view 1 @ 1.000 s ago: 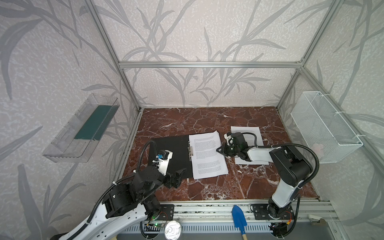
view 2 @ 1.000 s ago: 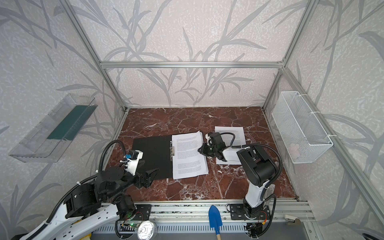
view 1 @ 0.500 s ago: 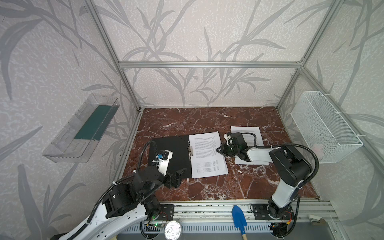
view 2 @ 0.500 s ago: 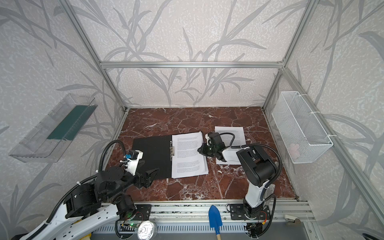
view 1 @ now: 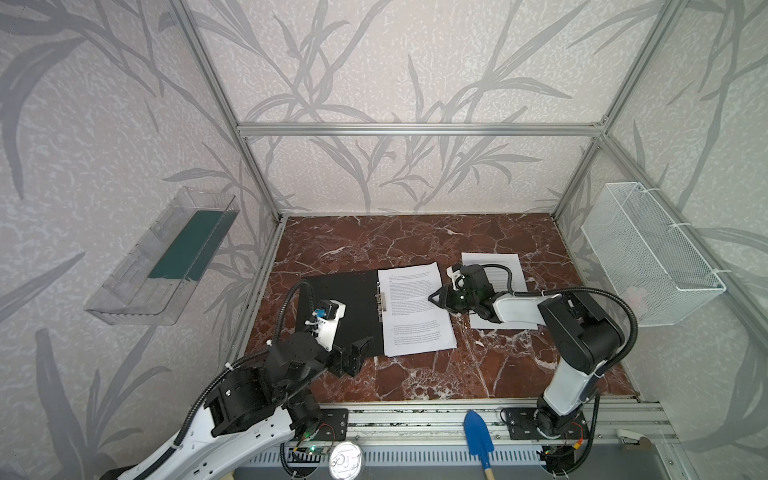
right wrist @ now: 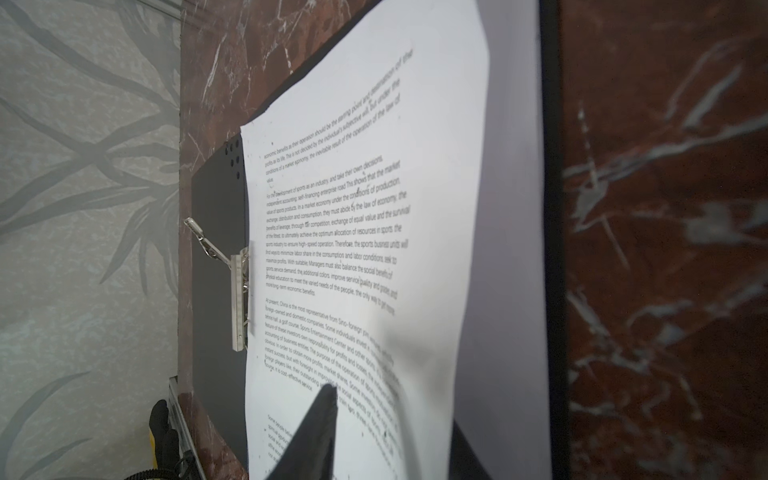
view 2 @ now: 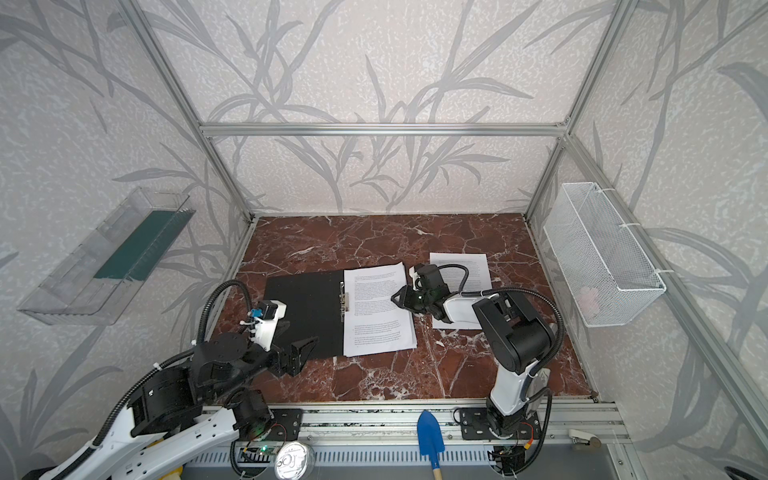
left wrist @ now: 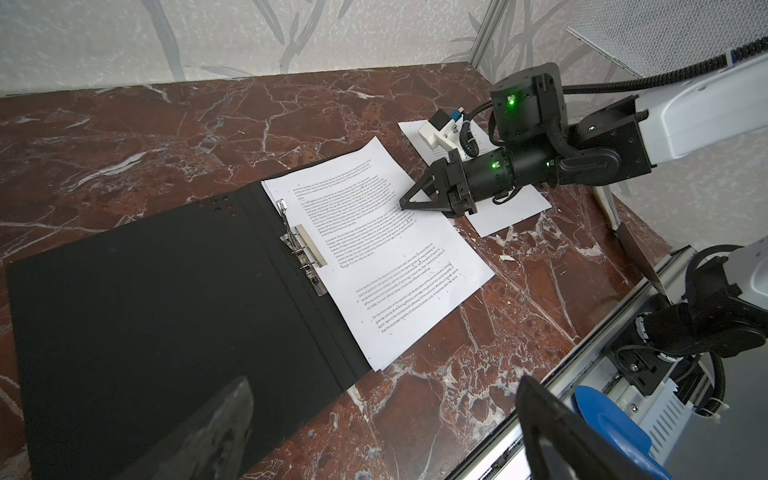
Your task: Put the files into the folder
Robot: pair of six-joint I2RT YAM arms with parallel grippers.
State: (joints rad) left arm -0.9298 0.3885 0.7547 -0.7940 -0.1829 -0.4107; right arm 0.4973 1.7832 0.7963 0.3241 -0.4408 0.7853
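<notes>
A thin black rectangular folder (view 1: 353, 291) lies open and flat on the red-brown marble worktop (view 1: 415, 237), left of the middle, with a metal spine clip (view 1: 381, 297) at its fold. A stack of white printed paper files (view 1: 415, 316) rests on its right half. One more white printed sheet (view 1: 494, 266) lies apart, toward the worktop's right edge, partly under the right arm. The right claw (view 1: 433, 297) sits low over the stack's right edge, its tips slightly apart and gripping nothing. The left claw (view 1: 355, 357) hangs wide open and empty above the folder's corner nearest the front edge.
</notes>
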